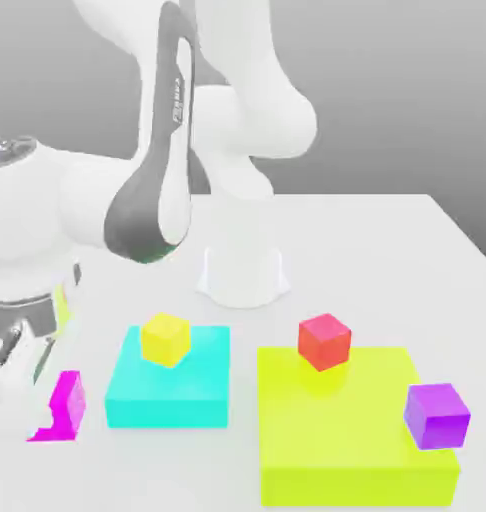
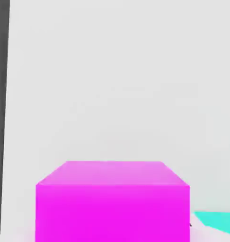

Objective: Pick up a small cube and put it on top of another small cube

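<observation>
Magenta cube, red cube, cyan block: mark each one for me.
magenta cube (image 1: 67,402), exterior view, on its visible side face.
red cube (image 1: 324,341), exterior view, on its front face.
cyan block (image 1: 168,398), exterior view, on its bare top near the front edge.

The exterior view looks down from the front across the white table (image 1: 387,240) toward the robot's base (image 1: 242,270), taking in all the blocks. The hand view sits low and very close behind the magenta cube (image 2: 112,201) (image 1: 65,405), which both views share.
</observation>
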`<act>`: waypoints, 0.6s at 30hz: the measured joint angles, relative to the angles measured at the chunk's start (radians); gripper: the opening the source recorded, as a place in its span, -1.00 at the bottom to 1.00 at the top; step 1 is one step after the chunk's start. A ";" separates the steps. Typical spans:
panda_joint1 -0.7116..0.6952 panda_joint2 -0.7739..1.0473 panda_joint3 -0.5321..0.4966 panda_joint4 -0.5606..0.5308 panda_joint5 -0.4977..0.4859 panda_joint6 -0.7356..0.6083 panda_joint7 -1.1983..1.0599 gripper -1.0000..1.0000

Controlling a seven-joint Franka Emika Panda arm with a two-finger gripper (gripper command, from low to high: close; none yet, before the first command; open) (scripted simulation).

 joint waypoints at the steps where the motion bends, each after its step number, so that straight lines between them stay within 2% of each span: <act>1: 0.036 -0.034 0.017 -0.021 0.001 -0.014 0.014 -1.00; 8: 0.190 -0.267 0.102 -0.168 0.053 -0.104 0.082 -1.00; 18: 0.437 -0.603 0.223 -0.384 0.215 -0.210 0.116 -1.00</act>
